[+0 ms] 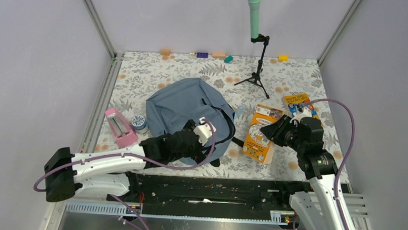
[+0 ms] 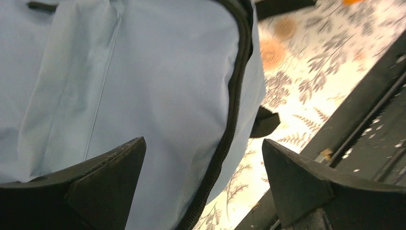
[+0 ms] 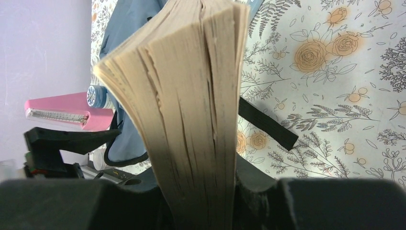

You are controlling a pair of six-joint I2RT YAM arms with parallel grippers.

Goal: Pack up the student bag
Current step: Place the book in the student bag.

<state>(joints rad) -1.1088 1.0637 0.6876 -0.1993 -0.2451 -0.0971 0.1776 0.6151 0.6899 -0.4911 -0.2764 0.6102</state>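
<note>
Grey-blue fabric: the bag (image 1: 184,106) lies flat left of the middle of the table (image 1: 151,70), its zipped side facing right. A pink stapler (image 1: 120,128) and a small round tin (image 1: 139,122) sit just beside its left flank, toward the table's left edge. A second book (image 1: 300,103) lies near the right edge.

Left gripper (image 1: 205,130) hovers over the bag's near-right corner, jaws spread wide, holding nothing. In its wrist view the black zipper (image 2: 234,105) runs between the two fingers (image 2: 110,177). Cannot tell whether the zip is open along that stretch.

Right gripper (image 1: 280,129) is clamped on an orange book (image 1: 259,131), just right of the bag. Its wrist view shows the thick page block pinched between the jaws, with the bag beyond it.

Judgement: the step in hand is loading the first item. The book is gripped, but the bag's mouth is not yet held open. Stapler, tin and both books are all outside the bag, so it is early in the task.

Next move calls for the left jaws to come down on the zipper lip and lift it to make a gap. The book then goes leftward and in, thin edge first. Soft fabric will likely sag shut unless held — and the book, gripped near one edge, may pivot.
</note>
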